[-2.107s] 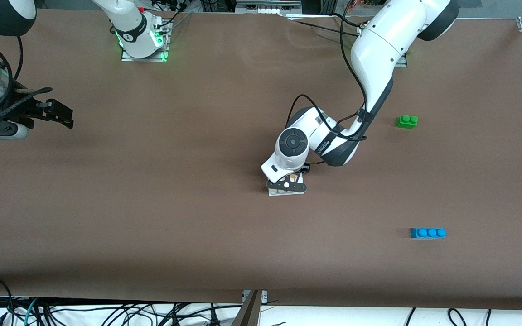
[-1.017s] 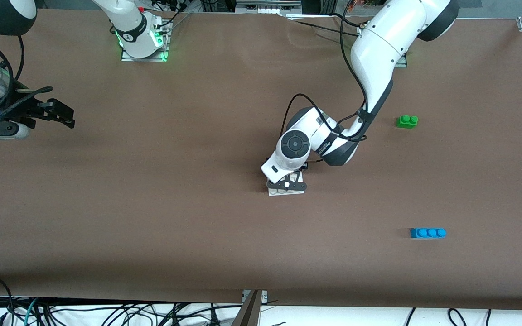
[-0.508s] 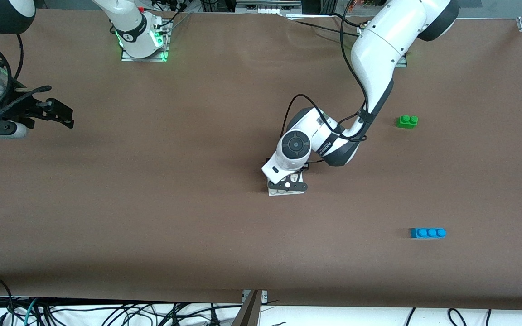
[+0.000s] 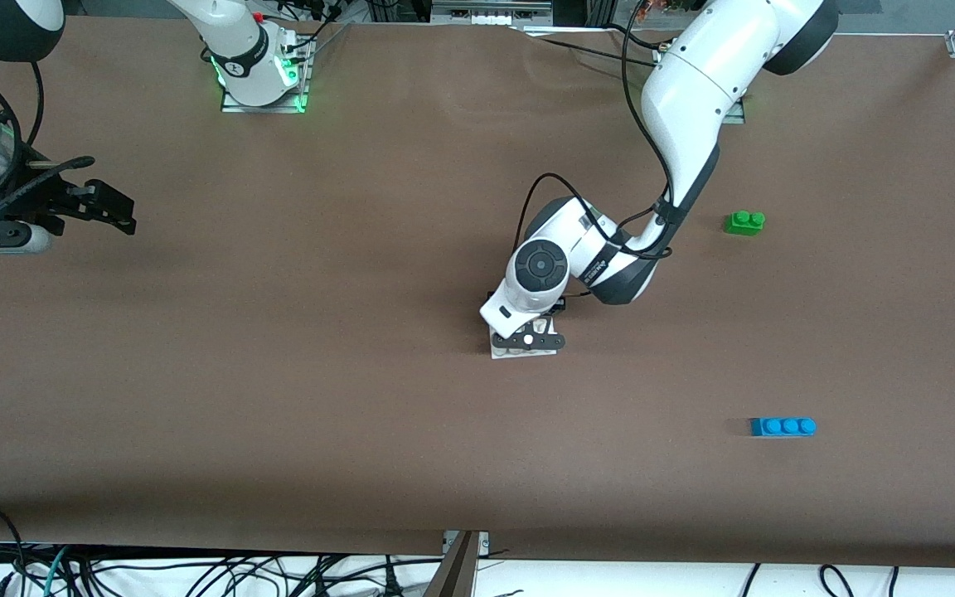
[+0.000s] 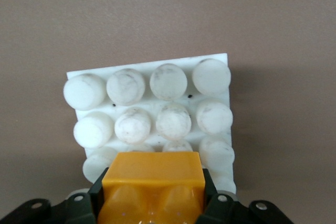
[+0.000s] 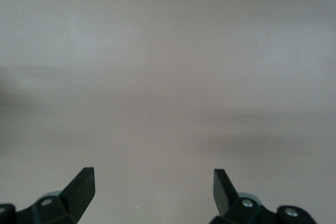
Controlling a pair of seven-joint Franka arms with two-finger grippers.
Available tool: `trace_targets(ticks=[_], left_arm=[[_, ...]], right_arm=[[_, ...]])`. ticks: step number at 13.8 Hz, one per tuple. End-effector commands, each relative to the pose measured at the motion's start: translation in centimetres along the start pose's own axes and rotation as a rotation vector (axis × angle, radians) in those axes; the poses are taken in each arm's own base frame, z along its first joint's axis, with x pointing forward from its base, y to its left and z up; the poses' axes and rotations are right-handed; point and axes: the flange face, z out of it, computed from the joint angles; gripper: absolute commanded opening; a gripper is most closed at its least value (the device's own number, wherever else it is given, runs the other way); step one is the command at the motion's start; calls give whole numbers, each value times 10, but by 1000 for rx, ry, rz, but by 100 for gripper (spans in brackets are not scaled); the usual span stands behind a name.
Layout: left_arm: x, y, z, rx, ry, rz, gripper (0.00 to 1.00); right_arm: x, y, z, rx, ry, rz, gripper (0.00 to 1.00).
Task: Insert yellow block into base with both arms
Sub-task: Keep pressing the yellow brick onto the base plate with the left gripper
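Note:
My left gripper (image 4: 527, 334) is shut on the yellow block (image 5: 152, 184) and holds it low over the white studded base (image 4: 519, 351) at the middle of the table. In the left wrist view the block covers the base's (image 5: 157, 103) nearest rows of studs, and I cannot tell if it touches them. In the front view the block is hidden under the left hand. My right gripper (image 4: 113, 211) is open and empty, and waits above the table at the right arm's end. In the right wrist view its fingertips (image 6: 84, 182) stand wide apart over bare table.
A green two-stud brick (image 4: 744, 222) lies toward the left arm's end, farther from the front camera than a blue three-stud brick (image 4: 782, 426). The left arm's cable loops above the base. The arm mounts stand along the table's far edge.
The left hand has shifted slightly over the base, and the block no longer shows from the front. The right arm has not moved.

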Motion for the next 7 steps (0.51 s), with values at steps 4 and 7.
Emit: trace_targets(ticks=[4,7], left_arm=[[-4,6,14,27,-15,-3,9],[2,-2,15,35,-10,-19,9]], right_arm=[[0,-3,-6,12,-3,6,100],[0,-2,-6,12,-5,8,100]])
